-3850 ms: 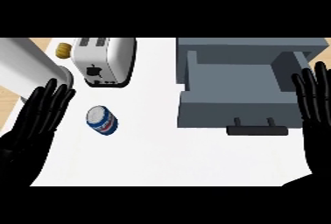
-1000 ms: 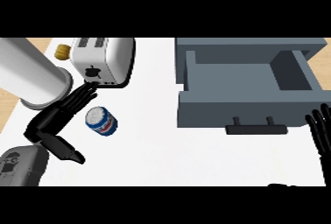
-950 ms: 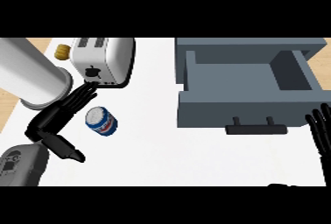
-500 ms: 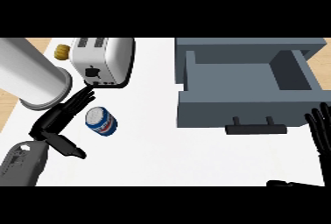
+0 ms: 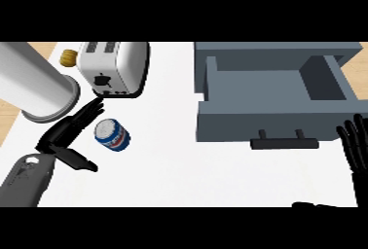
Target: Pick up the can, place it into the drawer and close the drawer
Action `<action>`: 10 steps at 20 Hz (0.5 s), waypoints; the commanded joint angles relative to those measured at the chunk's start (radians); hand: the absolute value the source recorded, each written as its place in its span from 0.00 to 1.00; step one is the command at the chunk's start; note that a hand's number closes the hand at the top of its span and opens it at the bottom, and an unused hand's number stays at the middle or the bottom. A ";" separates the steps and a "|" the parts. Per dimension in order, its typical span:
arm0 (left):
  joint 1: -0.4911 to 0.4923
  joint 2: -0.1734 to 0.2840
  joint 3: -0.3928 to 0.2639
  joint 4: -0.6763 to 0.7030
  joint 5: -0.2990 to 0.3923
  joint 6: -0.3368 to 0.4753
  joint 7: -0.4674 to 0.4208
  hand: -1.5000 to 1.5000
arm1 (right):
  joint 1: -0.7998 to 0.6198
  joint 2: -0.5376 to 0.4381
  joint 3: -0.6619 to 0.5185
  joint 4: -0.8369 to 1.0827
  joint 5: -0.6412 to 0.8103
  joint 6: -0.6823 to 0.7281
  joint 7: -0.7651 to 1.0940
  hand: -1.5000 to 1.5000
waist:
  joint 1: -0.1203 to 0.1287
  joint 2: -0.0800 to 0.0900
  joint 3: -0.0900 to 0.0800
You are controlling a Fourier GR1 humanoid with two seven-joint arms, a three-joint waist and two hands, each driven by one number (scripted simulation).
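A blue and white can (image 5: 113, 136) lies on the white counter (image 5: 179, 175) in the head view, left of centre. My left hand (image 5: 66, 135) sits just left of the can, fingers straight toward the toaster and thumb spread below it, open and not closed round the can. The grey drawer (image 5: 277, 99) stands pulled out at the upper right, its inside bare, with a dark handle (image 5: 285, 143) on its front. My right hand (image 5: 356, 148) shows at the right edge, fingers up and open, resting beside the drawer front.
A white toaster (image 5: 113, 67) stands behind the can at the top left. A large white cylinder (image 5: 32, 90) lies to its left, close to my left hand. A small yellow object (image 5: 68, 57) sits beside the toaster.
My left hand came in from the left edge to the can's left side and crept slightly toward it. My right hand sank lower along the right edge. The can has not moved.
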 commanded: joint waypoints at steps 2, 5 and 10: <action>-0.050 0.008 -0.015 0.200 -0.069 0.009 -0.192 0.00 | -0.028 -0.032 -0.036 0.021 -0.036 0.027 0.012 0.00 | -0.007 0.003 -0.001; -0.063 -0.018 -0.013 0.192 -0.045 0.013 -0.131 0.00 | 0.016 -0.030 -0.037 -0.013 -0.038 0.041 0.016 0.00 | -0.003 0.000 0.000; -0.088 -0.017 -0.021 0.305 -0.066 0.027 -0.224 0.00 | 0.048 -0.029 -0.068 0.007 -0.082 0.072 -0.042 0.00 | -0.010 0.003 -0.001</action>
